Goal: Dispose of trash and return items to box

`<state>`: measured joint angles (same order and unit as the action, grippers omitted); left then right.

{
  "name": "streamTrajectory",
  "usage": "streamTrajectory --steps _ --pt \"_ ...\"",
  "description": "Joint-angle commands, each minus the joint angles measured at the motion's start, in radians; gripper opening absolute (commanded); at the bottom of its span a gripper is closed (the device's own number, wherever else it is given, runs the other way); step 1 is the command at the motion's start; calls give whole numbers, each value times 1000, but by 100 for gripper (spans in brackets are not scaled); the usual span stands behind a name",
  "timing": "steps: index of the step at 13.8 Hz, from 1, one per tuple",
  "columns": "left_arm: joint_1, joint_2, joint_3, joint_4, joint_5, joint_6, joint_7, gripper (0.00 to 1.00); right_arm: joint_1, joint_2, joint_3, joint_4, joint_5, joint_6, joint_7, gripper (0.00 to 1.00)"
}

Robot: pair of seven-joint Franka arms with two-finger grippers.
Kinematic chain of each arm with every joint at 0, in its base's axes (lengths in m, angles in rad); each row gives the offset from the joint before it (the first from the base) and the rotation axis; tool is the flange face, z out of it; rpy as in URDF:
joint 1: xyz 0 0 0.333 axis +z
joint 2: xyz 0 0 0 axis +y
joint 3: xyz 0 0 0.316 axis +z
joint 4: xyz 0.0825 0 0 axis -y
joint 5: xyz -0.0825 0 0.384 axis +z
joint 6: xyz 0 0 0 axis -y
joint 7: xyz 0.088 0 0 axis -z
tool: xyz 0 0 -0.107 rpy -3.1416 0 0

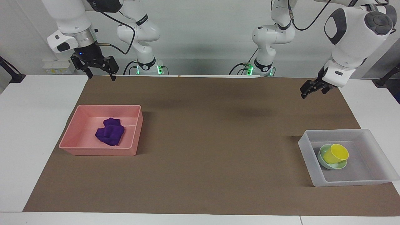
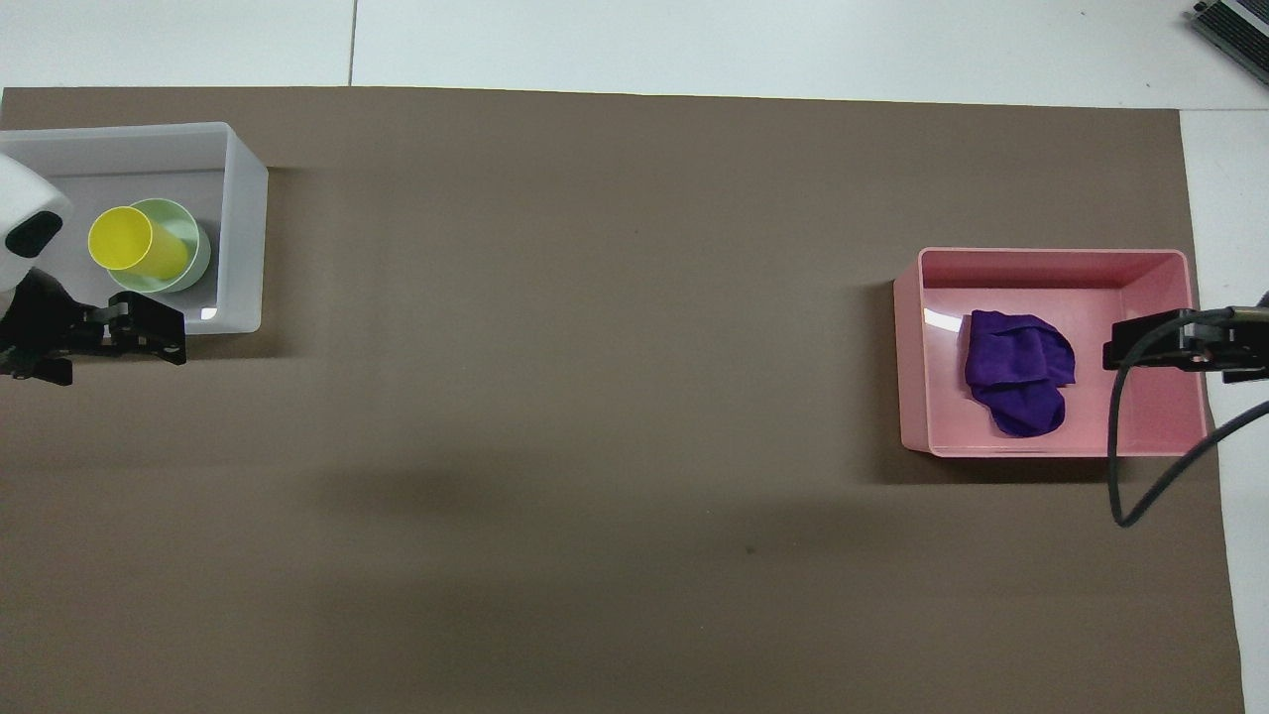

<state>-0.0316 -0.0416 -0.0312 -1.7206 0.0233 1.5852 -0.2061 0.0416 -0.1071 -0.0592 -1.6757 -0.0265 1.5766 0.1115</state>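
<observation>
Cup (image 1: pixel 336 153) in bowl (image 1: pixel 331 162) in box (image 1: pixel 307 147), trash (image 1: pixel 109 132) in pink tray (image 1: pixel 72 140): task looks done. Left tool (image 1: pixel 307 90), right tool (image 1: pixel 99 71) open, empty, raised. Next: park.

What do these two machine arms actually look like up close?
Both arms are glossy white with rounded joints, dark grey caps and black bands. Black cables loop along them, and green lights glow at their bases. Each ends in a black two-fingered tool: the right tool below a silver ring, the left tool on a white wrist.
</observation>
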Motion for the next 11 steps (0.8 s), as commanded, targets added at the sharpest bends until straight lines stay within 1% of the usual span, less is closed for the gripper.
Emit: streamTrajectory --steps 1,3,4,5,9,11 --pt "-47 -29 69 -4 -51 -7 57 100 -14 -5 7 -10 10 22 -16 100" --pt "-36 11 70 51 -54 -22 128 100 -14 -5 7 -10 10 22 -16 100" --pt "-50 40 70 82 -48 -28 123 100 -14 -5 6 -12 11 22 -16 100" --pt "-51 49 70 91 -42 -27 128 100 -14 -5 7 -12 11 22 -16 100" --pt "-44 49 69 95 -29 21 142 100 -14 -3 7 -12 11 25 -16 100" --pt "-37 49 70 98 -29 6 140 100 -14 -5 7 -12 11 25 -16 100"
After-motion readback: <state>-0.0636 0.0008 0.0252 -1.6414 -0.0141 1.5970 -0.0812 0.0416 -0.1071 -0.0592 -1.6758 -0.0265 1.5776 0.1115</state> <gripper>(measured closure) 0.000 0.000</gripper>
